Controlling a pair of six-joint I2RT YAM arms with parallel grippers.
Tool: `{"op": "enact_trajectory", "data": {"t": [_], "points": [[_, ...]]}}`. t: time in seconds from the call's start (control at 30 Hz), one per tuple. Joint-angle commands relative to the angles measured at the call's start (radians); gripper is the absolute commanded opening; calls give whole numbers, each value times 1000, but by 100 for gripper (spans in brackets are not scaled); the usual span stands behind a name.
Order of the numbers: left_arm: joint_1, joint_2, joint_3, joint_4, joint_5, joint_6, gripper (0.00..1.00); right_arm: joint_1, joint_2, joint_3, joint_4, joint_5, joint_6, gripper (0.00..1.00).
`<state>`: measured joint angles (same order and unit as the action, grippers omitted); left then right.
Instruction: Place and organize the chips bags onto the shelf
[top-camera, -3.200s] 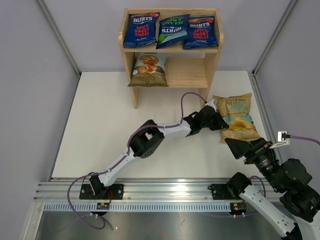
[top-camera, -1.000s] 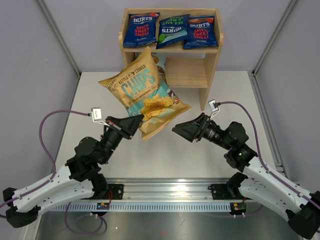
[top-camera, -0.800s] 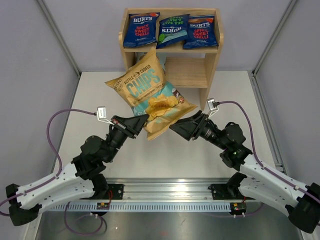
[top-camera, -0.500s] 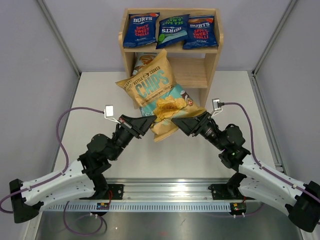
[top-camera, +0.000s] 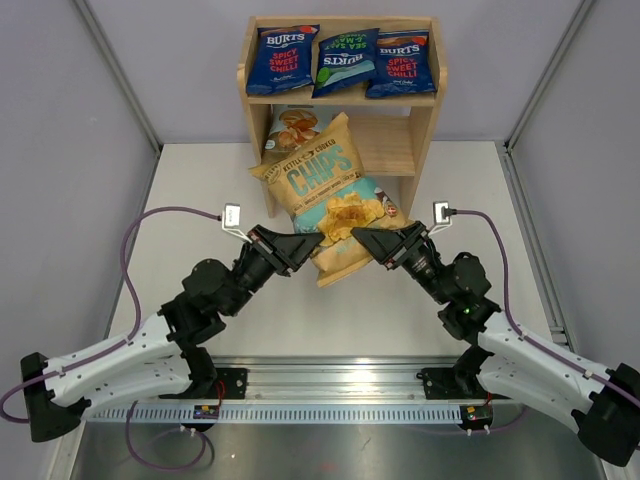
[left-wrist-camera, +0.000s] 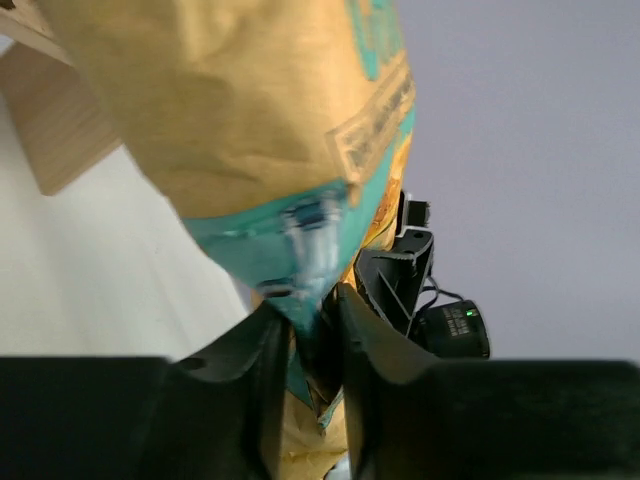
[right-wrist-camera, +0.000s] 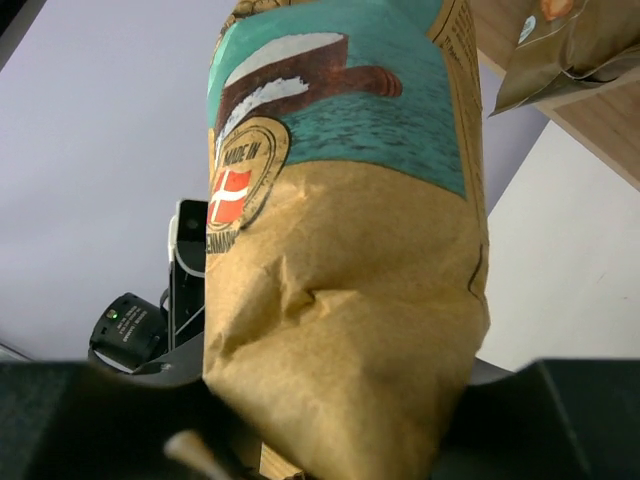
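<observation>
— White worktop (top-camera: 200, 200), grey walls (top-camera: 60, 150), all clear enough on the overhead view. What do you have on the shelf?

— On my screen the light wooden two-tier shelf (top-camera: 426, 120) stands at 12 o'clock. Its upper tier carries three bags in a row: a dark-blue Burts bag with a red label (top-camera: 282, 58), a dark-blue Burts bag with a green label (top-camera: 345, 58) in the middle, and a second red-labelled Burts bag (top-camera: 402, 62). A pale blue-tan bag (top-camera: 295, 127) stands on the lower tier, at its 9 o'clock end.

— And the last one?

— I see the yellow-tan crinkly chips bag (top-camera: 322, 178) off the worktop, tilted, in front of the lower tier and partly covering the pale bag. The left gripper (top-camera: 303, 243) is at its 7 o'clock corner, and my left wrist view shows both fingers (left-wrist-camera: 262, 350) on the lower teal band. The right gripper (top-camera: 362, 237) meets the bag at 5 o'clock. From the right wrist the bag's lower end drops between dark fingers, but I cannot tell whether they squeeze it.
</observation>
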<state>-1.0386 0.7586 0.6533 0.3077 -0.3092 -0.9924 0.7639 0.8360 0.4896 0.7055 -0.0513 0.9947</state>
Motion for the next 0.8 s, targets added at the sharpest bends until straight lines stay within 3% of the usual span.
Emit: {"op": "enact_trajectory", "data": {"t": [0.0, 0.03, 0.07, 0.3, 0.7, 0.77], "points": [[3, 7, 107, -65, 13, 82, 32, 9, -44, -26, 32, 76, 12, 41], [6, 7, 114, -82, 7, 96, 37, 8, -51, -31, 29, 83, 15, 39], [14, 5, 118, -132, -10, 107, 50, 8, -55, -36, 14, 91, 16, 39], [45, -96, 143, -378, -129, 233, 76, 3, -95, -34, -50, 185, 7, 37], [51, -237, 233, -728, -275, 377, 86, -213, -45, -16, -3, 93, 128, 34], [52, -242, 244, -769, -275, 406, 93, -245, -26, 9, -4, 85, 131, 34]]}}
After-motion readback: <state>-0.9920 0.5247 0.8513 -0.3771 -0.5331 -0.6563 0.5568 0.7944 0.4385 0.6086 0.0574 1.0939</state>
